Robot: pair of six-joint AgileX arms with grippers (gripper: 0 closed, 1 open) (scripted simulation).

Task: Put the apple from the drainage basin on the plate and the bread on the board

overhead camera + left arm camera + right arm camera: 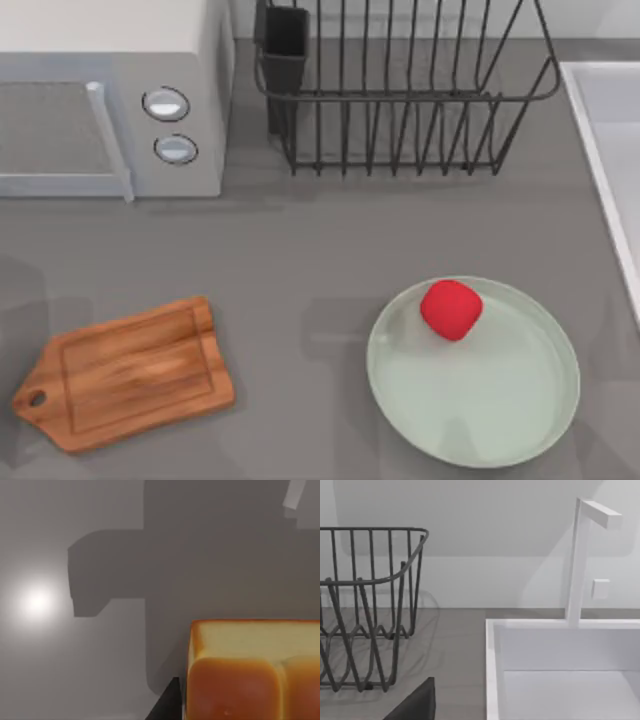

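The apple [451,309] sits on the plate [520,440], while the bread [252,672], likely light and squashy, best held gently by its sides, shows in the lower right corner of the left wrist view beside one dark finger [166,704], grip uncertain.

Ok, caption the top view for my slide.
Apple rests on the plate; the board lies bare beside the microwave and rack.

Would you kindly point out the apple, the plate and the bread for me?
apple [451,309]: top view, middle of its red top.
plate [520,445]: top view, bare mint-green rim.
bread [235,687]: left wrist view, golden-brown crust of one bun.
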